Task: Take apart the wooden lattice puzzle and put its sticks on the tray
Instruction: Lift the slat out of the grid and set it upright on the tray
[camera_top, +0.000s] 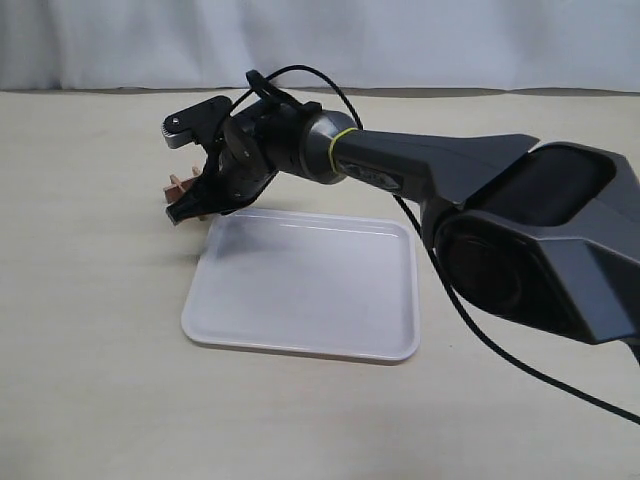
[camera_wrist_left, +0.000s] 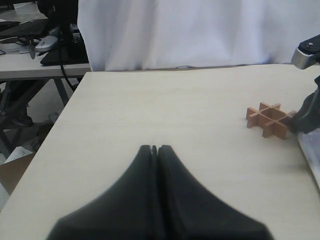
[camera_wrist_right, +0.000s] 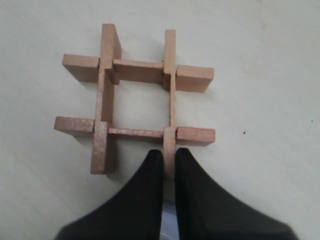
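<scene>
Your left claw (camera_wrist_left: 155, 150) hovers above the pale matte counter (camera_wrist_left: 150, 100), its smooth black fingers pressed together on nothing. The wooden lattice puzzle (camera_top: 181, 186), a reddish-brown hash of flat notched strips, sits on the counter just off the far left corner of the tray (camera_top: 310, 290), glossy white plastic with rounded corners and a low rim. Your right claw (camera_wrist_right: 169, 156) pinches the end of one stick (camera_wrist_right: 169, 90).

L gripper (camera_wrist_left: 156, 148), jaws pressed together w/ nothing between, sits over the table (camera_wrist_left: 150, 100). The lattice puzzle (camera_wrist_left: 267, 120) lies further off, R gripper (camera_wrist_left: 304, 117) touching it.
</scene>
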